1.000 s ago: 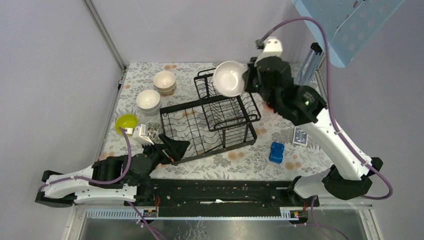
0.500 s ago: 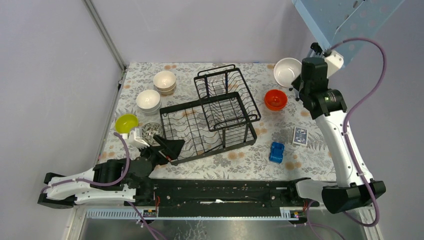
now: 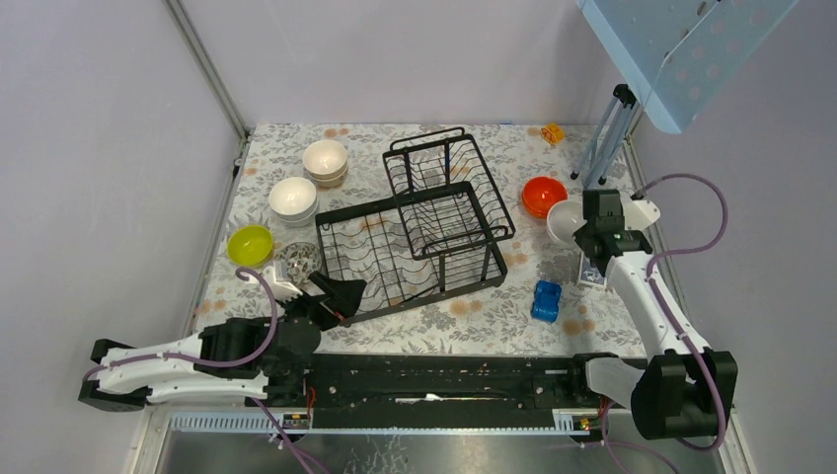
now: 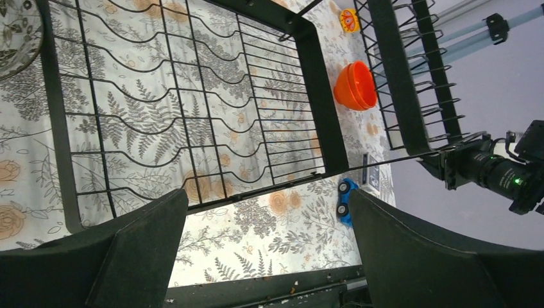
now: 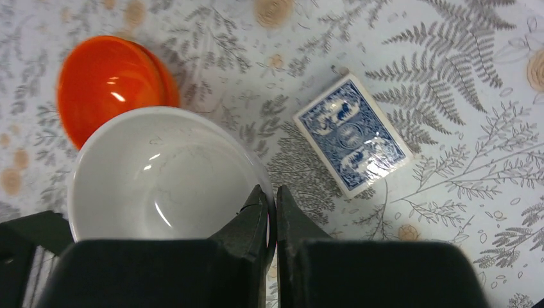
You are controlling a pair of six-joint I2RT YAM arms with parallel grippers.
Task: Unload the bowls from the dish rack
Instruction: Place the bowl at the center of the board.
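The black wire dish rack [image 3: 415, 237] stands mid-table, and no bowl shows in it. My right gripper [image 3: 584, 225] is shut on the rim of a white bowl [image 3: 564, 219], low over the cloth beside an orange bowl [image 3: 544, 196]. In the right wrist view its fingers [image 5: 272, 205] pinch the white bowl [image 5: 160, 179] at the rim, with the orange bowl [image 5: 106, 83] just behind. Left of the rack sit a cream stack [image 3: 325, 160], a white stack [image 3: 293, 198], a yellow-green bowl [image 3: 250, 244] and a dark-patterned bowl [image 3: 298, 259]. My left gripper [image 3: 338, 293] is open and empty at the rack's near left corner [image 4: 192, 115].
A blue toy car [image 3: 546, 299] and a blue card deck [image 5: 353, 135] lie on the floral cloth near the right arm. A small yellow toy [image 3: 553, 132] and a tripod leg [image 3: 602, 138] stand at the back right. Walls close the left and back sides.
My right arm carried the white bowl from above the rack to the right, then down beside the orange bowl. The left arm drew back slightly toward its base.
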